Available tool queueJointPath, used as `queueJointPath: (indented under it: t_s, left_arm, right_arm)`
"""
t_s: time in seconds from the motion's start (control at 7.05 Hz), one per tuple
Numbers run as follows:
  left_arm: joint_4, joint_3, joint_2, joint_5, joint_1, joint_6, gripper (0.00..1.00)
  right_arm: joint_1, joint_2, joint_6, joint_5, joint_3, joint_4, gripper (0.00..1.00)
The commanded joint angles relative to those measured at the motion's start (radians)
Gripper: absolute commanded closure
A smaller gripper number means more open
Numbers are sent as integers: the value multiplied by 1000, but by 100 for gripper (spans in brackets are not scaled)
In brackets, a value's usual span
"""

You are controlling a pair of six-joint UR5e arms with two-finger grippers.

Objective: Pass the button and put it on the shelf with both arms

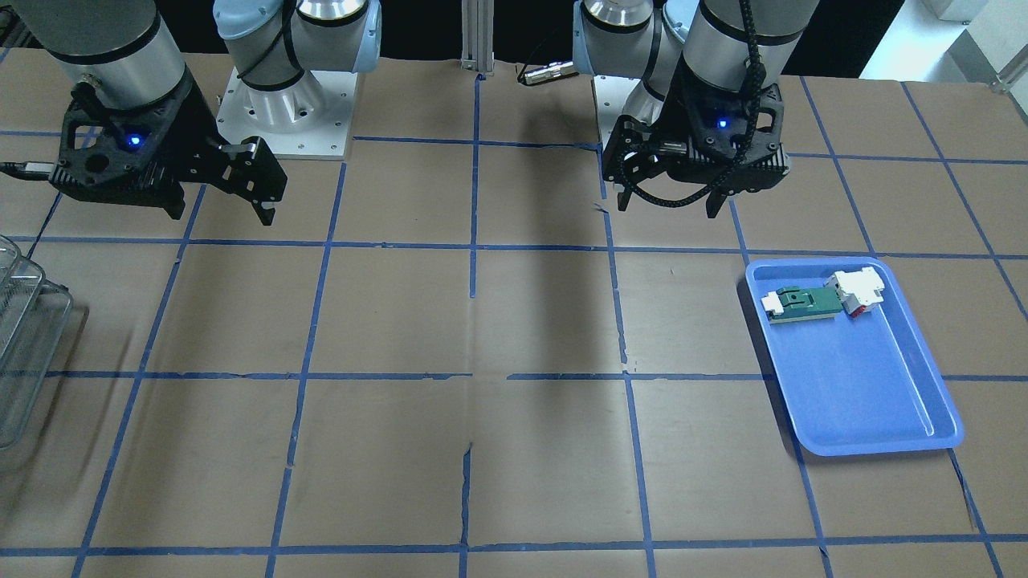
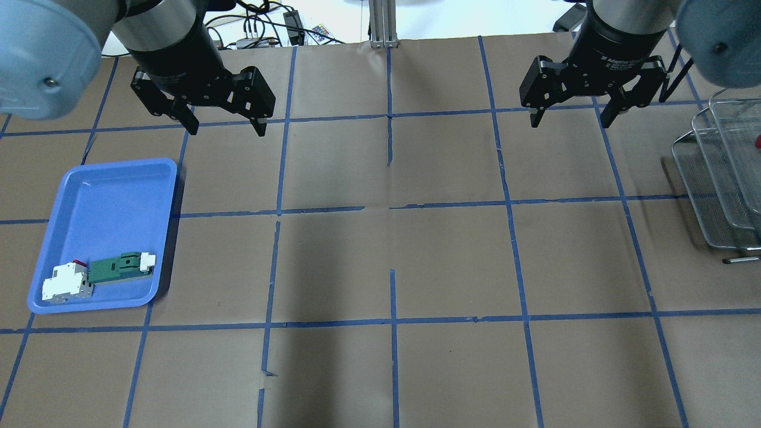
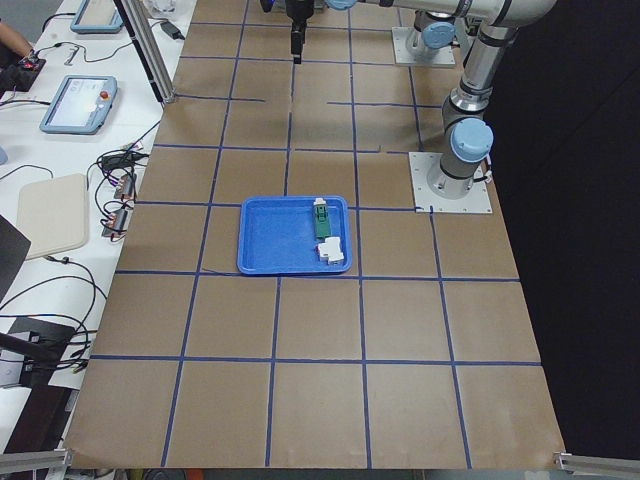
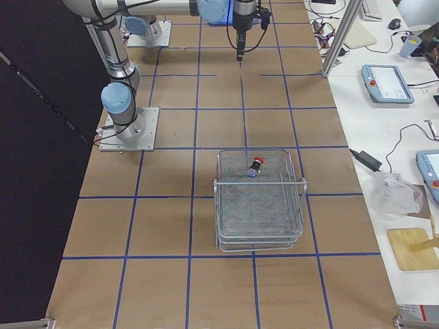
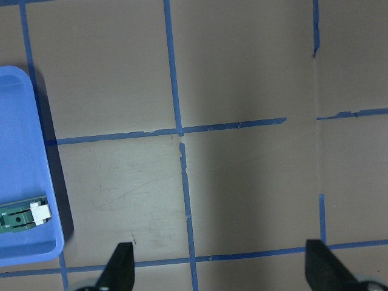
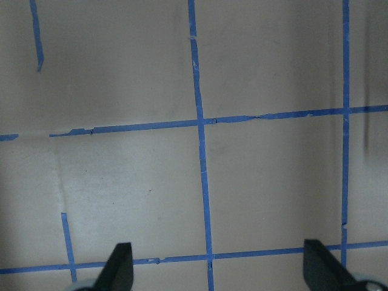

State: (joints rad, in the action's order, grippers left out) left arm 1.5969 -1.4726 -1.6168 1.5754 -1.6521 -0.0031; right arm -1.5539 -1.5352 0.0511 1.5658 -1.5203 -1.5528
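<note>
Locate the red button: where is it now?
In the exterior right view, the button lies on the shelf, near its end toward the middle of the table, on the robot's right.

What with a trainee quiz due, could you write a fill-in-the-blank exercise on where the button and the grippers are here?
1. The button lies on the wire ____.
2. The blue tray holds the green-and-white part and the white-and-red ____.
3. The left gripper and the right gripper are both ____ and hold nothing.
Missing words: shelf; block; open.
</note>
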Motion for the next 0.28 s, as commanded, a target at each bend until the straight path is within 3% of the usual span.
queueJointPath:
  t_s: [0.0, 0.14]
  left_arm:
    - [0, 0, 0, 0, -2, 0, 0]
    - [0, 0, 0, 0, -2, 0, 0]
  right_arm:
    - [0, 1, -5, 0, 0, 0, 0]
    - [0, 1, -7, 2, -3, 0, 0]
